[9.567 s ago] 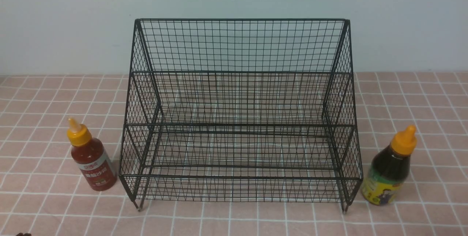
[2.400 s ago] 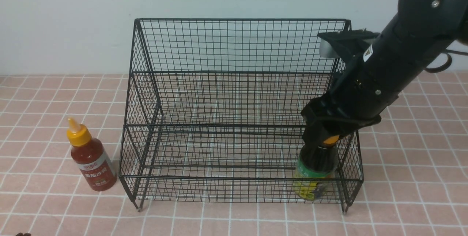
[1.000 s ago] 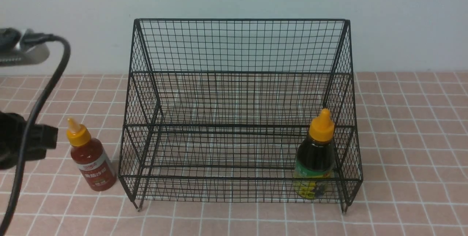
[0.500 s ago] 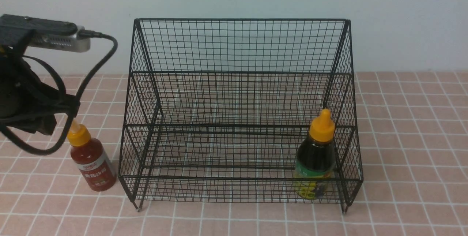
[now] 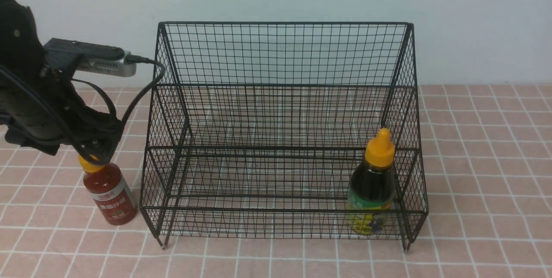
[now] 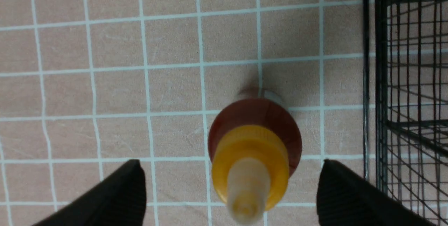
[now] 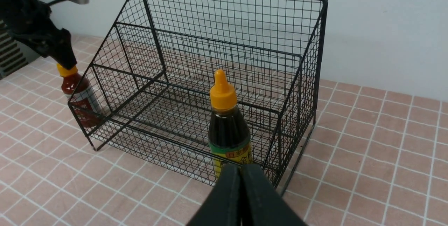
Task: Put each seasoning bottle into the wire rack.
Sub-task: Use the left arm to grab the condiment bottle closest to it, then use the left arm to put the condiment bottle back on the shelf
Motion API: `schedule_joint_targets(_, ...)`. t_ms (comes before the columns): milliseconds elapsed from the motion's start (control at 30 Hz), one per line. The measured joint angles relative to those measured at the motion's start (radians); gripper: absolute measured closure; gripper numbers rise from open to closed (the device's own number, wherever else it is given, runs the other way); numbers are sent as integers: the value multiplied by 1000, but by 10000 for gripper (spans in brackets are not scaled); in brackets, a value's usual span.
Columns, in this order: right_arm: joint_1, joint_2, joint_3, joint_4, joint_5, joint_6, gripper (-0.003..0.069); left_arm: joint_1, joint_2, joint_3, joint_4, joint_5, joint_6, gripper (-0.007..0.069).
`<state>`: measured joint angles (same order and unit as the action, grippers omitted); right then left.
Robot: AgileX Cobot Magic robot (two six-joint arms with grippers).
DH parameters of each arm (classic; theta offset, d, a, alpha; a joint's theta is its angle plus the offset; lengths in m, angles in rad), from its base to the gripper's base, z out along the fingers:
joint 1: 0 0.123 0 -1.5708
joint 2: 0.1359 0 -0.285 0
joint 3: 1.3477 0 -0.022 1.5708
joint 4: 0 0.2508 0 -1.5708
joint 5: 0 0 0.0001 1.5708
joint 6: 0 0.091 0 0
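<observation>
The black wire rack point(image 5: 284, 54) stands mid-table. Upright in its lowest tier, at the right end, is the dark seasoning bottle point(image 5: 371, 183) with a green-yellow label and orange cap, which the right wrist view also shows as the dark bottle point(image 7: 228, 128). The red seasoning bottle point(image 5: 110, 194) stands on the table just left of the rack. My left gripper point(image 5: 92, 148) hovers over its orange cap point(image 6: 250, 163), open, with one finger on either side and clear of the cap. My right gripper point(image 7: 240, 170) is shut and empty, drawn back in front of the rack.
A pink tiled cloth point(image 5: 483, 161) covers the table and a pale wall runs behind. The rack's left side point(image 6: 381, 96) stands close beside the red bottle. The left arm's cable point(image 5: 142, 97) loops near the rack's left edge.
My left arm has come in from the left and lowered over the red bottle's cap, its jaws going from shut to wide open. The dark bottle has moved from the table right of the rack into the rack.
</observation>
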<state>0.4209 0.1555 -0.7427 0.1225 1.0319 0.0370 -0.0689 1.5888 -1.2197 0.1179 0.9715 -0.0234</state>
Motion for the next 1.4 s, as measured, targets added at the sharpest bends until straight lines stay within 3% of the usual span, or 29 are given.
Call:
schedule_joint_targets(167,0,0,0,15,-2,0,673,0,53,0,-2,-16,0,48)
schedule_joint_targets(333,0,0,0,17,-2,0,673,0,84,0,-2,-19,0,113)
schedule_joint_targets(367,0,0,0,17,-2,1,673,0,88,0,-2,-22,0,144)
schedule_joint_targets(467,0,0,0,18,-2,3,673,-2,94,-1,-13,-30,-1,338)
schedule_joint_targets(700,0,0,0,18,-3,3,673,-4,59,-5,15,-2,-3,337)
schedule_joint_targets(933,0,0,0,18,-44,3,673,-4,-91,-119,87,155,-73,337)
schedule_joint_targets(1133,0,0,0,15,-70,3,673,-4,-202,-220,-19,262,-90,337)
schedule_joint_targets(1267,0,0,0,5,-89,3,673,-9,-270,-231,-166,290,-87,337)
schedule_joint_targets(1400,0,0,0,-6,-100,3,673,-82,-282,-231,-196,298,-87,337)
